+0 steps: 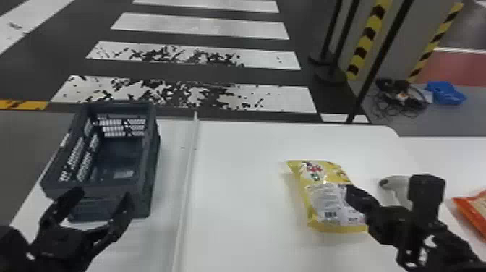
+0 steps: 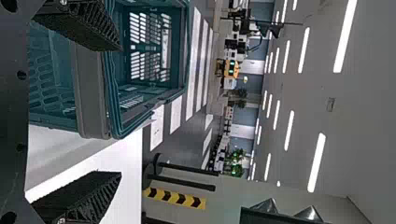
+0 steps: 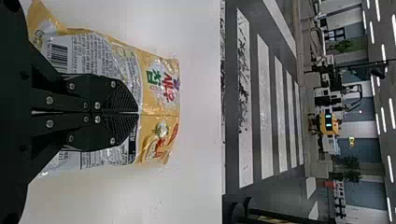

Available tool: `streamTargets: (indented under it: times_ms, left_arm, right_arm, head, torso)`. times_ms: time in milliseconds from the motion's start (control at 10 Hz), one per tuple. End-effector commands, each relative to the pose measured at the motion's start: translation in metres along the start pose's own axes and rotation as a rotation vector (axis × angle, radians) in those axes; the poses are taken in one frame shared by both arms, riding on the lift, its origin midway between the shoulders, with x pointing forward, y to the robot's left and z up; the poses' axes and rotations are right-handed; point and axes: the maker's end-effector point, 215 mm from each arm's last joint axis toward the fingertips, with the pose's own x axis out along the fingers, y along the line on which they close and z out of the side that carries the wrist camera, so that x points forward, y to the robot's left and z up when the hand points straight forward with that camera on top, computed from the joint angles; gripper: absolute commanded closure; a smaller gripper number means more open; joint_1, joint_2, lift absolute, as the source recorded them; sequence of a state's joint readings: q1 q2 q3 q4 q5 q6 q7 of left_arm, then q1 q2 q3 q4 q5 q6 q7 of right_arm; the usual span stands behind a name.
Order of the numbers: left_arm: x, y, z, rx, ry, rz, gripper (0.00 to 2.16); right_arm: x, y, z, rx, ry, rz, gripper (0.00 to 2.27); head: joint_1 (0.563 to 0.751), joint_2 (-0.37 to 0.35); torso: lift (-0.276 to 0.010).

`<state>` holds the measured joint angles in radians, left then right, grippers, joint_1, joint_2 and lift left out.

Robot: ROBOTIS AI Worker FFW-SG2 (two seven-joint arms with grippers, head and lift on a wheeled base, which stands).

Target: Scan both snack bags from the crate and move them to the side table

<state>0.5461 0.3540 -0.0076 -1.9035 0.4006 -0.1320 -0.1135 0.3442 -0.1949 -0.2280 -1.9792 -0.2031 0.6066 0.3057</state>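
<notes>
The right claw (image 3: 138, 113) is shut above the yellow bag (image 3: 161, 86). The left claw (image 1: 102, 194), 2 fingers apart, is by the crate (image 1: 147, 170).

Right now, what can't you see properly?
- Yellow plastic snack bag, middle: right wrist view, behind the black right hand.
- White plastic scanner, partly: head view, behind the right arm.
- Orange snack bag, partly: head view, cut off by edge.
- Dark slotted crate, partly: left wrist view, behind left hand.

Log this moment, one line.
left gripper: open, near crate | right gripper: shut above yellow bag | scanner: on table | orange bag: far right
</notes>
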Motion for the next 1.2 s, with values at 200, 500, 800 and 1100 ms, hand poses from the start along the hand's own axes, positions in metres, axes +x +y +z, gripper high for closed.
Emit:
streamTargets:
  times_ms: [200, 500, 800, 1100]
  left_arm:
    - [-0.001, 0.001, -0.004, -0.003, 0.006, 0.003, 0.04]
    - [-0.001, 0.001, -0.005, -0.003, 0.008, 0.001, 0.04]
    - [-0.001, 0.001, -0.004, -0.001, 0.007, -0.001, 0.04]
    - [-0.001, 0.001, -0.004, -0.001, 0.009, 0.001, 0.04]
  right_arm:
    - [-0.009, 0.039, -0.019, -0.003, 0.035, 0.077, 2.24]
    - [0.000, 0.051, -0.045, -0.001, 0.085, 0.099, 2.24]
    - [0.007, 0.050, -0.066, 0.004, 0.125, 0.104, 2.24]
    - [0.010, 0.052, -0.081, 0.008, 0.148, 0.109, 2.24]
  head:
    - [0.695, -0.051]
    - [0.695, -0.016]
    - [0.695, -0.007]
    - [0.695, -0.008]
  torso:
    - [-0.099]
    - [-0.099]
    - [-0.099]
    - [-0.099]
